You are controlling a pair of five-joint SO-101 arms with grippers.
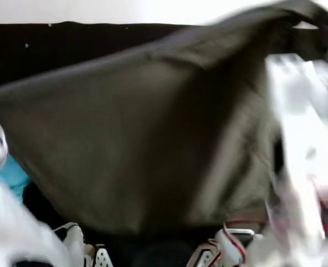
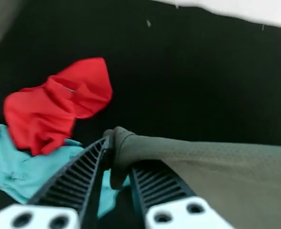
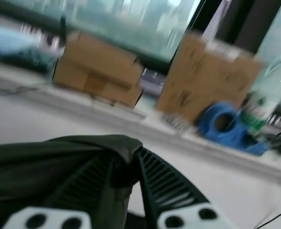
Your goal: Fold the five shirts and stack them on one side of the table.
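The left gripper [image 2: 115, 143] is almost closed and pinches a bunched edge of the olive shirt [image 2: 202, 162] between its fingers. From there the cloth runs away, stretched tight. The right gripper [image 3: 131, 155] is closed in the same way on another edge of this shirt. Seen from above, the shirt hangs spread wide in the air over the black table [image 2: 202, 71]. Farther on the table, beyond the left gripper, a red shirt [image 2: 55, 109] lies crumpled, partly on a turquoise shirt [image 2: 12, 167]. Behind the right gripper stand two cardboard boxes [image 3: 97, 69].
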